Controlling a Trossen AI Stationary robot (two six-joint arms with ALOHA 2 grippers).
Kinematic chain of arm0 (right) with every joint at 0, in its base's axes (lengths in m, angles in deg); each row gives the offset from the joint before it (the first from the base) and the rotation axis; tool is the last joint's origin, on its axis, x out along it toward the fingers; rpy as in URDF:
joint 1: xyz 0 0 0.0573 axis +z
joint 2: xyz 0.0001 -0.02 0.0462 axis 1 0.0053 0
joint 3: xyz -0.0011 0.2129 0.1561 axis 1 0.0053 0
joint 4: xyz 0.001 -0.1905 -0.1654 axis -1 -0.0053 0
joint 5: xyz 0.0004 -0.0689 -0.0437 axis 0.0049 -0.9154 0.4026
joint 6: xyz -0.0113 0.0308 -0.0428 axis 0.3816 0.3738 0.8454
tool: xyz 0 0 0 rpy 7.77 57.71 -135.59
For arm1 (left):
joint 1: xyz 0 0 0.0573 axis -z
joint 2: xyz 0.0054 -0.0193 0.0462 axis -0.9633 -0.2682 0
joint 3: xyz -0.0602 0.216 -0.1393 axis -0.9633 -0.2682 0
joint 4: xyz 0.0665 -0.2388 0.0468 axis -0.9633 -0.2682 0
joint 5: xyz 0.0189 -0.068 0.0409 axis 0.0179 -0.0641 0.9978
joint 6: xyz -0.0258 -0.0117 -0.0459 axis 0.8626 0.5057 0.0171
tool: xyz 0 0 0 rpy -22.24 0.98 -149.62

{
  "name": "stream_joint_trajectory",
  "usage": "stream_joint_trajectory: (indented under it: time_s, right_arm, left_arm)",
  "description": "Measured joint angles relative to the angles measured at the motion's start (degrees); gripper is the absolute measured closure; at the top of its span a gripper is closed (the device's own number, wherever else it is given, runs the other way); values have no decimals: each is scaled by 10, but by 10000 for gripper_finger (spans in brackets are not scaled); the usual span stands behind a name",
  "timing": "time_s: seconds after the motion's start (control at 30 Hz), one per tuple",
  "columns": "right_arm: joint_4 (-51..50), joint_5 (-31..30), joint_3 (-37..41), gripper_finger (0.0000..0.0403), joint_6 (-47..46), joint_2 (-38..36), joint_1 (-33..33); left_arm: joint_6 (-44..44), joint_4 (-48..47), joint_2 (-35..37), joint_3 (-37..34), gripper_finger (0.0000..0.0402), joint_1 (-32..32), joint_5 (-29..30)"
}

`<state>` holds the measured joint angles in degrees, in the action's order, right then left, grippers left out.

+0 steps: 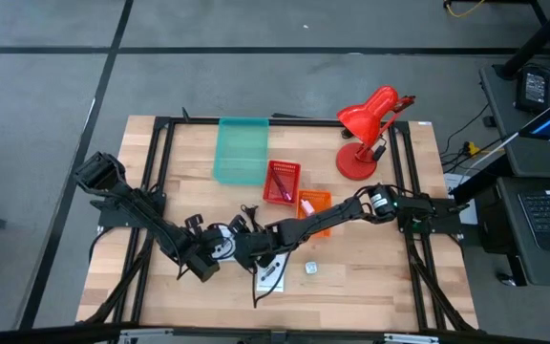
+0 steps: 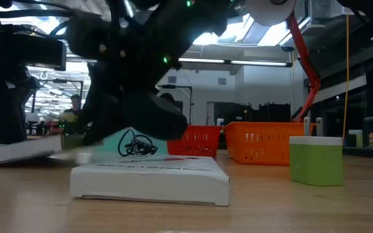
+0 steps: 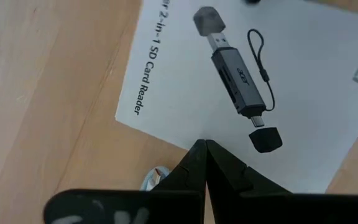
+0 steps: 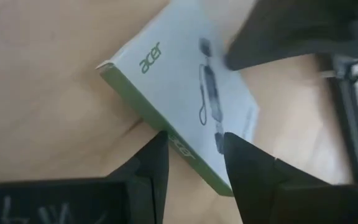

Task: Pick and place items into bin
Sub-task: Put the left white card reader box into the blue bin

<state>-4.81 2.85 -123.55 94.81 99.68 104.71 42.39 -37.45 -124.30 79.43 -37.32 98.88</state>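
Spanning most of the high view, the wooden table [image 1: 370,277] carries a dark frame and both arms, which meet near its front middle. At the far side lies the teal bin [image 1: 241,148], and to its right stands the red desk lamp [image 1: 366,129]. Nearer the middle sit a red basket [image 1: 282,182] and, just to its right, an orange basket [image 1: 315,205], partly covered by the right arm. The left arm reaches in from the left edge, and the left gripper [image 3: 205,152] hangs over the near edge of a white card reader box [image 3: 253,81] printed with "2-in-1 SD Card Reader" and a picture of the reader; its two dark fingers are pressed together tip to tip with nothing between them. The right gripper [image 4: 194,155] hovers over the same box [image 4: 185,106], at the side with the green edge and the acer logo, with its fingers parted around that edge; whether they touch it cannot be told. In the low view the box [image 2: 151,178] lies flat on the table with a small coiled black cable [image 2: 135,145] showing above it. To the right of the box stands a small green and white box [image 2: 316,162].
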Motion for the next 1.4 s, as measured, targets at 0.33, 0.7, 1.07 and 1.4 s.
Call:
stream_joint_trajectory:
  time_s: [0.33, 0.7, 1.07, 1.4]
  right_arm:
    - [5, -4, -3, 271, -3, -20, 2]
    - [23, 4, -2, 271, -1, -19, 2]
    - [53, 4, -1, 271, 10, -19, 2]
    - [65, 3, -1, 271, 28, -19, 2]
  left_arm:
    - [22, 14, -4, -11, 400, 0, 3]
    - [7, 20, -3, -10, 400, -1, 14]
    - [4, 29, -3, -10, 400, -1, 25]
    - [4, 37, -3, -10, 400, -1, 32]
